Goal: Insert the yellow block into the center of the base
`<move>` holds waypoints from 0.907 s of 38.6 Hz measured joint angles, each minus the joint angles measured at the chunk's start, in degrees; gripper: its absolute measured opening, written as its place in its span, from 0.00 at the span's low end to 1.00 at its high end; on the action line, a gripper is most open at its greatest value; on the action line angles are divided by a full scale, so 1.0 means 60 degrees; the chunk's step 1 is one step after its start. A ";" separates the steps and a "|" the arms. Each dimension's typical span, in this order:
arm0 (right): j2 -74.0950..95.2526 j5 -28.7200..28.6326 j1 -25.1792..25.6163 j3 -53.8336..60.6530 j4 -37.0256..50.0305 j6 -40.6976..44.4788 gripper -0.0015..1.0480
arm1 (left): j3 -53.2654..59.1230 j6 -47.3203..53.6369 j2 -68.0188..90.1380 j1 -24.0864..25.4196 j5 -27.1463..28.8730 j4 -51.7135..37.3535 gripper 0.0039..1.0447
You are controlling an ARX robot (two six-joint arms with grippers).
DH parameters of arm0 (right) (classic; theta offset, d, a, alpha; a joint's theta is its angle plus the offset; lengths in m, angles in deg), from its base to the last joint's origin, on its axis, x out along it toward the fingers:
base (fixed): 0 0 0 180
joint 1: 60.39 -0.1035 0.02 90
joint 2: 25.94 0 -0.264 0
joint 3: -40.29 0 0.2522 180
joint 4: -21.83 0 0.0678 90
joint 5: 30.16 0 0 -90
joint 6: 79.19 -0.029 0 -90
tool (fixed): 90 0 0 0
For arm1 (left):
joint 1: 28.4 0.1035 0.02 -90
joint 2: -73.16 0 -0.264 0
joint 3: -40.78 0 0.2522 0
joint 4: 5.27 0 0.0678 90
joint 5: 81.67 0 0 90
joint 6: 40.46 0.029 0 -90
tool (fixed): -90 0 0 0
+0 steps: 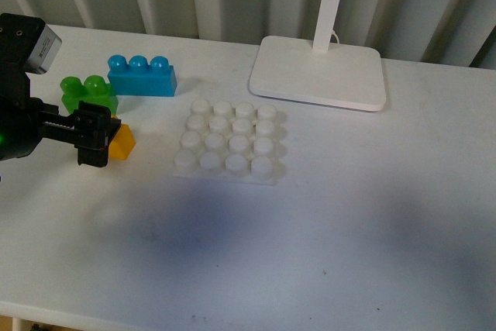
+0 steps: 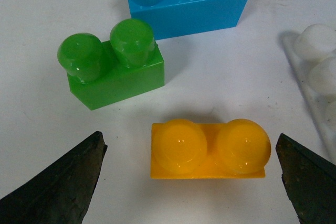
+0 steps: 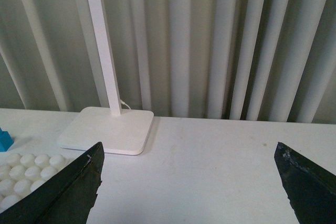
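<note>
Looking at the desk (image 1: pixel 349 222), I see the left fingers (image 2: pixel 68 182) spread wide apart, one on each side of the yellow block (image 2: pixel 210 150). The block sits flat on the desk, right between them, with its two round bumps on top. Its long side runs from one finger across to the other. A little bit of white desk shows between each finger and the block, so neither finger touches it.

From the front, the left arm comes in from the left side. Its black fingers cover part of the block, and only the right end peeks out.

Just behind the block stands the green brick (image 2: pixel 113 72), close by but not touching it. The blue brick (image 2: pixel 186 3) with three bumps sits behind the green one. I cannot tell if those two touch.

The base (image 1: pixel 229 139) lies flat near the middle of the desk, to the right of the yellow block and apart from it. All sixteen of its bumps are bare. Behind it rests the lamp foot (image 1: pixel 318 71), with a thin white pole going up.

The right fingers (image 3: pixel 63 192) are spread apart too, with nothing between them, up above the desk and facing the lamp foot.
</note>
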 joint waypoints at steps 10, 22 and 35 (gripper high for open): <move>0.0000 0.0000 -0.0004 0.0000 0.0000 0.0000 0.91 | -0.0124 -0.0310 0.0244 -0.0007 0.0004 0.0000 0.94; 0.0000 0.0000 -0.0004 0.0000 0.0000 -0.0004 0.91 | -0.0444 -0.0441 0.0499 -0.0040 0.0033 0.0149 0.94; 0.0000 0.0000 -0.0004 0.0000 0.0000 -0.0004 0.91 | -0.0576 -0.0437 0.0641 -0.0069 0.0047 0.0233 0.94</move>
